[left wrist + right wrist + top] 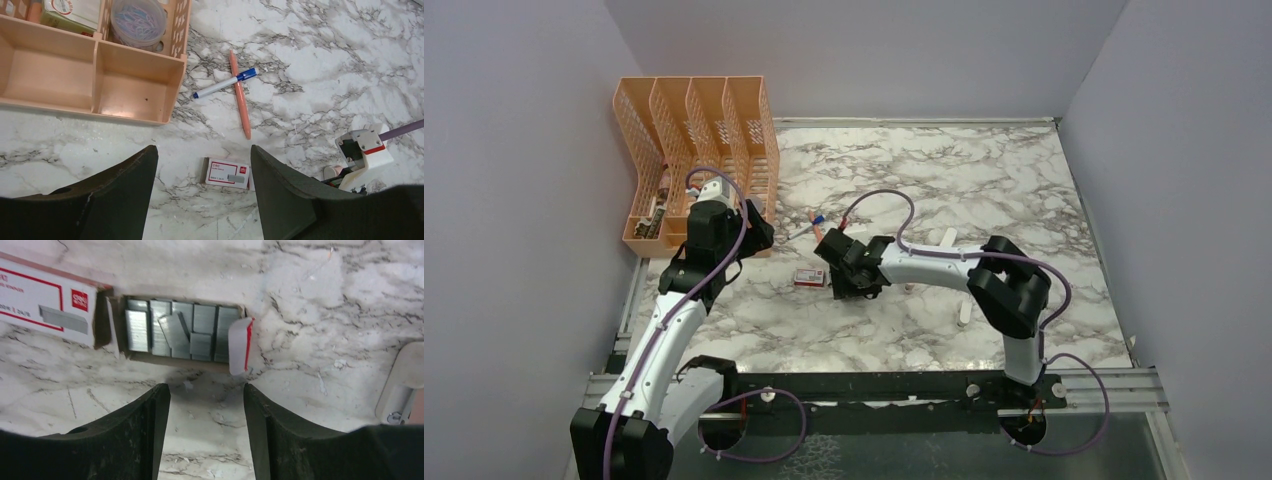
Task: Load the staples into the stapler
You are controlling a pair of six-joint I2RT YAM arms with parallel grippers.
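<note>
Bright, even light falls from above, leaving soft shadows on the marble table [944,170]. Wrist views are sharp at centre, blurred along the bottom edge.

Staple box [226,173] (red-and-white), fingers [115,200] apart

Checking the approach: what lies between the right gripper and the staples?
Right wrist view: only bare tabletop and the tray's near wall separate right gripper from staples.
</note>
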